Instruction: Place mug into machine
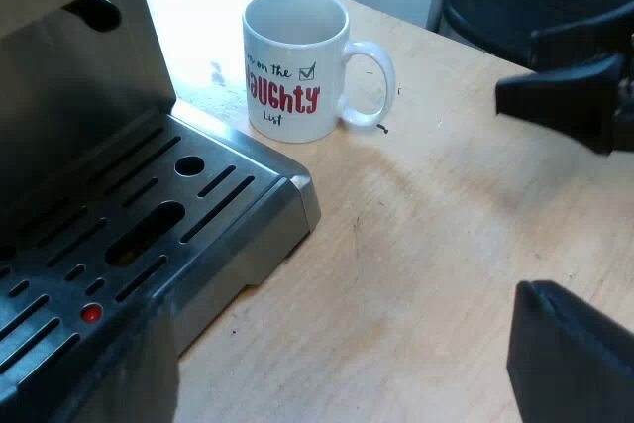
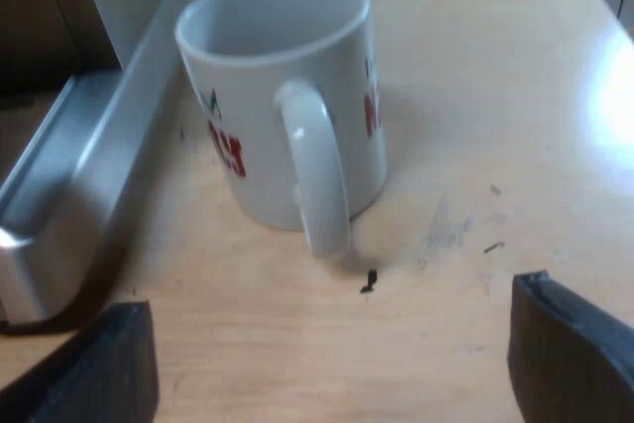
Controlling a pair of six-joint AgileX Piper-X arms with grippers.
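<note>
The right claw point(image 2: 327, 344) hung low over the bench point(image 2: 515, 96), fingers spread wide and gripping nothing, lined up square on the handle point(image 2: 319, 170). That looked the easy way in! The mug point(image 2: 287, 96) stood upright on the bench, handle turned toward that claw, just beside the drip tray point(image 1: 139, 225) of the espresso machine point(image 1: 79, 76) but not on it, so the placing was not yet done. The left claw point(image 1: 347, 369) hovered with fingers apart too, empty, one finger over the tray's edge, likely keeping out of the way.
</note>
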